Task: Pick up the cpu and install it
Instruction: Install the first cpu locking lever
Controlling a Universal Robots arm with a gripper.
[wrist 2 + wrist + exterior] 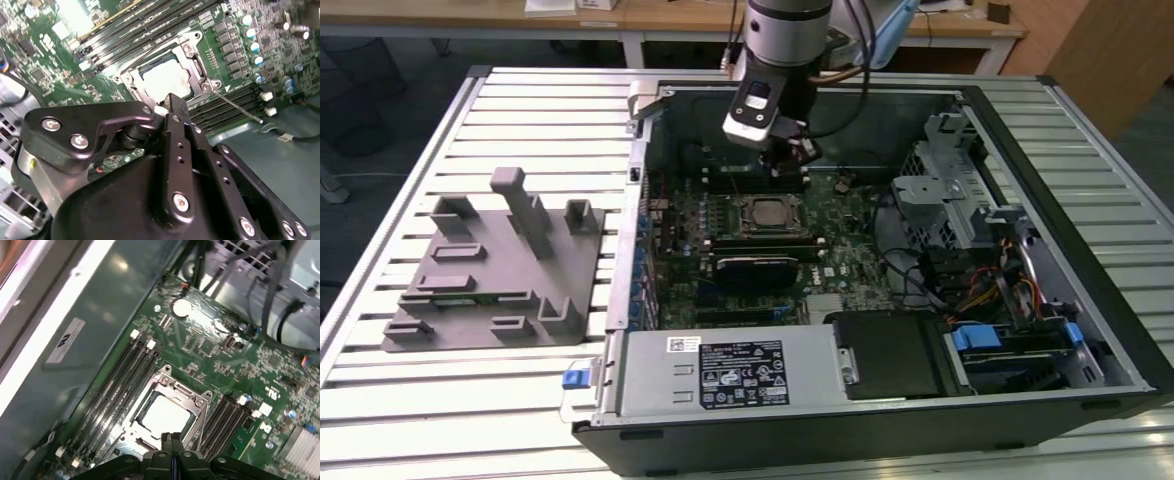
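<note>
Cpu (762,214) lies flat inside socket frame (736,228), in open computer case (854,435). Exterior view: detail too small to read. Gripper (790,166) hangs just beyond socket frame, tips lost against dark board. Grey tray (480,280), blocky posts, well apart from socket frame on exterior view's left.

Second wrist view: pale silver square cpu (165,80) in metal-rimmed frame, near edge hidden behind black gripper (172,102).

First wrist view: gripper (172,437) clenched, fingers (167,441) pressed together, nothing between; cpu (165,415) glary.
</note>
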